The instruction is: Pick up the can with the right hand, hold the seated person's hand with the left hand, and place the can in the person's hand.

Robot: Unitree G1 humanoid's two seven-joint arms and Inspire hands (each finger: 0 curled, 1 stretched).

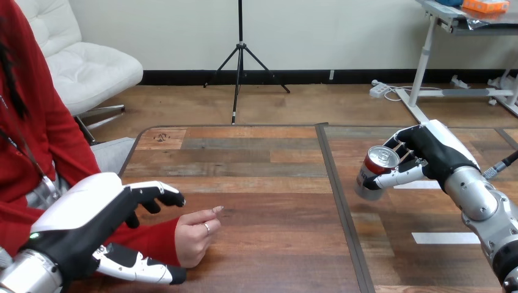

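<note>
From my station I see the robot's right hand (430, 152) at about 3 o'clock on the brown wooden plank table (269, 177). It is wrapped round the red aluminium drinks can with a silver top (377, 168). The can is tilted, its top turned up and toward the camera, and it sits at the hand's 9 o'clock side. I cannot tell whether its base touches the wood. A white tape strip (445, 238) lies on the table at 5 o'clock from the can.

At about 8 o'clock is the robot's left hand (91, 213), relaxed and spread wide. Its fingers (156, 194) reach over the person's red sleeve (153, 241) and its thumb (137, 268) lies on the near side, so the forearm passes between them without being clasped. The person's hand (194, 235) rests on the table just at 3 o'clock from the left hand, loosely curled and holding nothing. It is well apart from the can.
</note>
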